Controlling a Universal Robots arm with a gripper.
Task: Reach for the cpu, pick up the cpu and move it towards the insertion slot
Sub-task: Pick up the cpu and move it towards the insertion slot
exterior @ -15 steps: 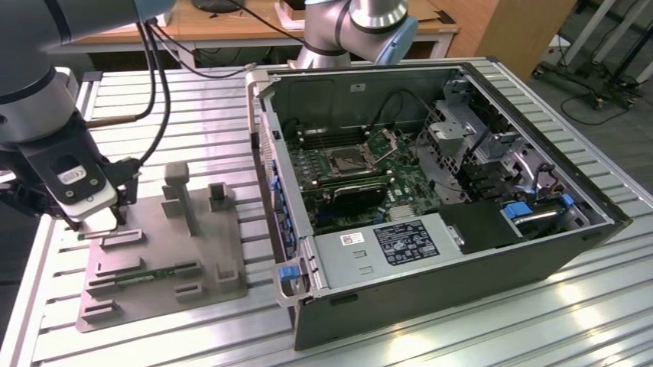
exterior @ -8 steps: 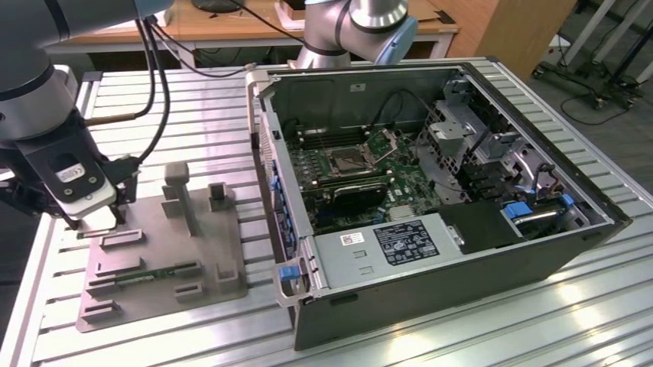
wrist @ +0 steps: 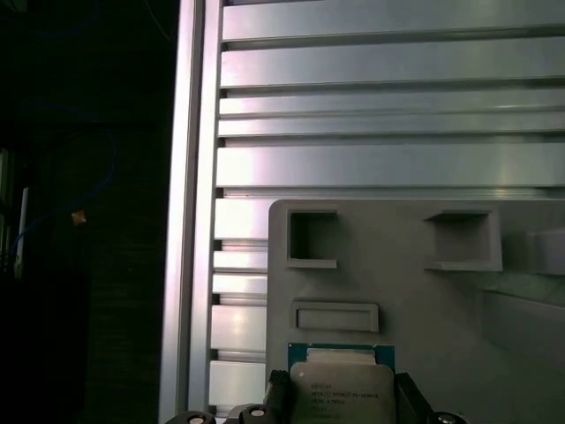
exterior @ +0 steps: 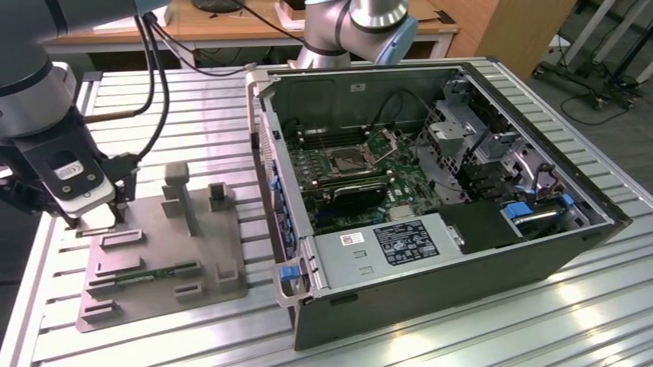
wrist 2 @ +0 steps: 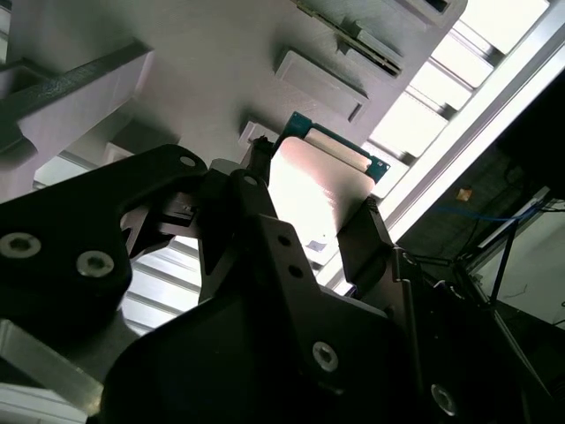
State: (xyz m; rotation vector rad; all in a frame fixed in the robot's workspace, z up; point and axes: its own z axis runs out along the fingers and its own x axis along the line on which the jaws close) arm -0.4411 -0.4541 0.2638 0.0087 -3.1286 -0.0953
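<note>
Within claw [wrist 2: 312,185], faintly lettered cpu [wrist: 342,393]

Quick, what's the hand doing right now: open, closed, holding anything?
Hand: closed on the cpu, a finger on each side, at the grey tray.

Here's how it sits for me: the tray [exterior: 153,229] is on the slatted table [exterior: 510,329] at the exterior view's left, with the open computer case [exterior: 408,298] to its right. The insertion slot [exterior: 347,159] is on the motherboard [exterior: 408,191] inside the case. The gripper [wrist 2: 313,181] is at the tray's far corner, with the cpu [wrist 2: 322,199] pinched between its fingers [wrist 2: 265,212]. The memory stick [exterior: 153,274] lies in the tray's near part.
</note>
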